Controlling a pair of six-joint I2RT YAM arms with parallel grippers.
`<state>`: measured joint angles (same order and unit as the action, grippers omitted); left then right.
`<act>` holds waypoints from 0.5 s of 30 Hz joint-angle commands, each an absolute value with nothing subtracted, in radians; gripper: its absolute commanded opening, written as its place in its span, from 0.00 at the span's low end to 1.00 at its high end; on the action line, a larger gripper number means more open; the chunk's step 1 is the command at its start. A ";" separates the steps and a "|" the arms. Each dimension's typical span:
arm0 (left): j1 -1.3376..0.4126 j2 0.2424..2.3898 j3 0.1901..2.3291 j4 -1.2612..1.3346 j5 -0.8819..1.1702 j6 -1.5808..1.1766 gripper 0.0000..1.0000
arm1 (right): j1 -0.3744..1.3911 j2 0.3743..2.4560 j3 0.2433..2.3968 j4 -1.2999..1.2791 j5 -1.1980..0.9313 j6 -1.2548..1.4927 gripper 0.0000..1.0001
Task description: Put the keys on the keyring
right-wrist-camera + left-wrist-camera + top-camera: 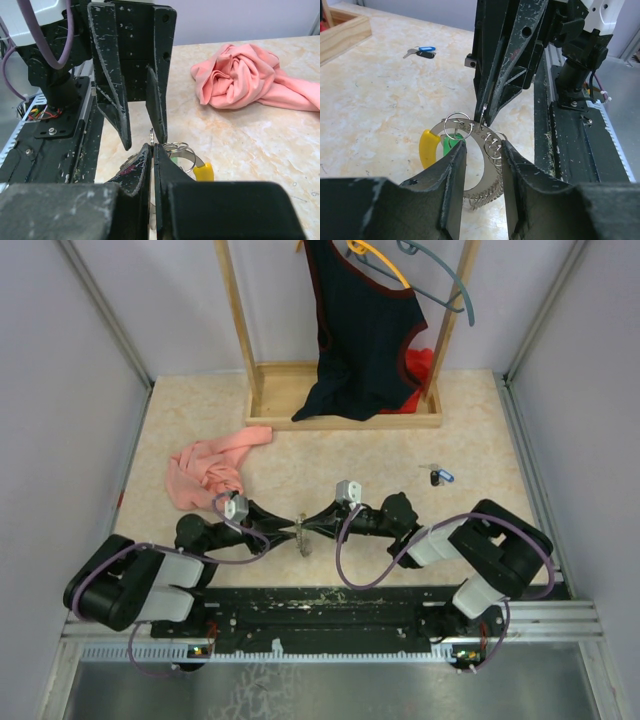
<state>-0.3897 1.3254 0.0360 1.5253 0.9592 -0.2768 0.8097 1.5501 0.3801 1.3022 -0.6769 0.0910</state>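
The keyring (487,187), a flat grey metal loop with a yellow piece (427,147) and several small split rings, stands upright at mid-table (302,535). My left gripper (483,147) is open just in front of it. A green key head (449,146) hangs on it behind the left finger. My right gripper (153,147) comes from the opposite side, shut on a small metal ring (151,135) at the loop's top. The yellow piece (203,172) shows beside it. A blue and a black key (441,477) lie on the table to the right (422,52).
A pink cloth (205,468) lies at the left. A wooden rack (345,418) with a dark garment (365,330) and hangers (440,280) stands at the back. The black base rail (330,605) runs along the near edge.
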 commanded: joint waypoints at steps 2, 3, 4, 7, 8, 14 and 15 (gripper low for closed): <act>-0.383 1.375 0.094 1.789 1.017 -0.319 0.37 | 0.815 1.563 0.389 1.401 -0.701 0.108 0.00; -0.383 1.377 0.096 1.790 1.018 -0.320 0.37 | 0.815 1.563 0.390 1.400 -0.704 0.107 0.00; -0.383 1.376 0.101 1.790 1.018 -0.322 0.37 | 0.815 1.563 0.390 1.399 -0.705 0.109 0.00; -0.383 1.372 0.107 1.790 1.025 -0.322 0.36 | 0.814 1.565 0.390 1.399 -0.707 0.109 0.00; -0.383 1.373 0.110 1.790 1.028 -0.321 0.36 | 0.814 1.564 0.390 1.400 -0.707 0.109 0.00; -0.383 1.398 0.120 1.790 1.047 -0.334 0.31 | 0.815 1.563 0.391 1.411 -0.719 0.117 0.00; -0.383 1.401 0.123 1.789 1.049 -0.336 0.30 | 0.815 1.563 0.393 1.410 -0.719 0.118 0.00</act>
<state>-0.3897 1.3842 0.1024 1.5253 1.0138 -0.3199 0.8097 1.5612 0.3801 1.3155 -0.6983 0.1020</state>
